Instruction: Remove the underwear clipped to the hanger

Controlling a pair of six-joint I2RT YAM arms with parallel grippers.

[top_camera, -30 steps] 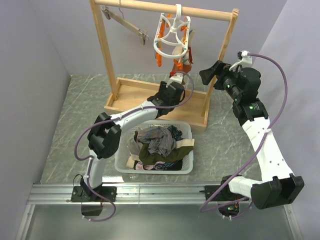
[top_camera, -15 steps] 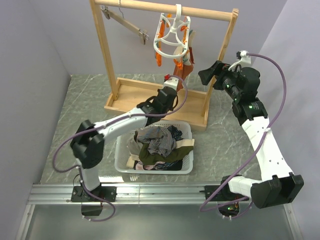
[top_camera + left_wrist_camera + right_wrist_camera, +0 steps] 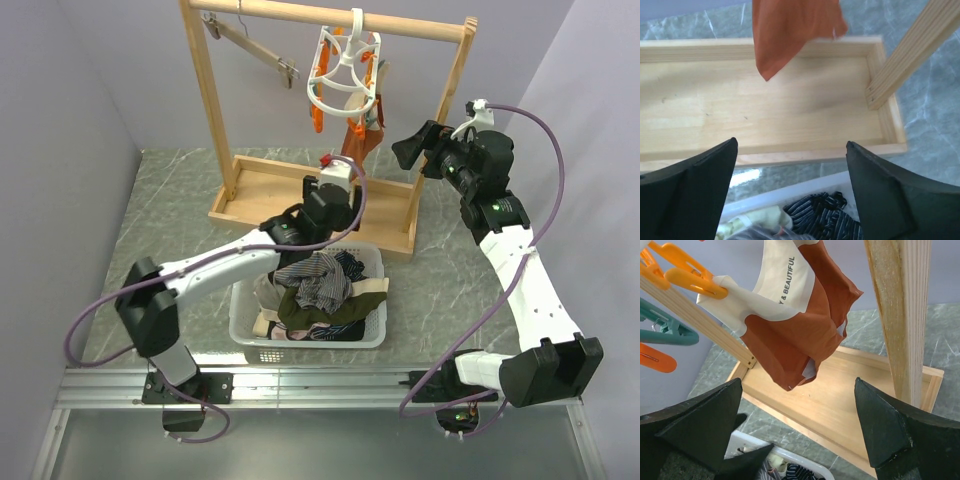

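The white hanger (image 3: 345,70) hangs by its hook from the rack's top rod, with orange pegs (image 3: 690,270) and teal pegs (image 3: 665,327). One piece of rust-orange underwear (image 3: 365,135) with a cream printed band stays clipped to it. It also shows in the right wrist view (image 3: 800,335). My left gripper (image 3: 338,185) is open below and in front of its hanging tip (image 3: 790,30), touching nothing. My right gripper (image 3: 405,150) is open just right of the underwear, beside the rack's right post, empty.
A white basket (image 3: 375,262) with several loose garments sits in front of the rack; its rim lies under my left gripper (image 3: 790,192). The wooden rack's base tray (image 3: 260,185) and right post (image 3: 900,315) stand close. A wooden hanger (image 3: 255,45) hangs at the left.
My left arm's elbow swung out to the left and its gripper drew slightly back and up from the orange underwear, now open. The underwear still hangs clipped. The right gripper barely moved.
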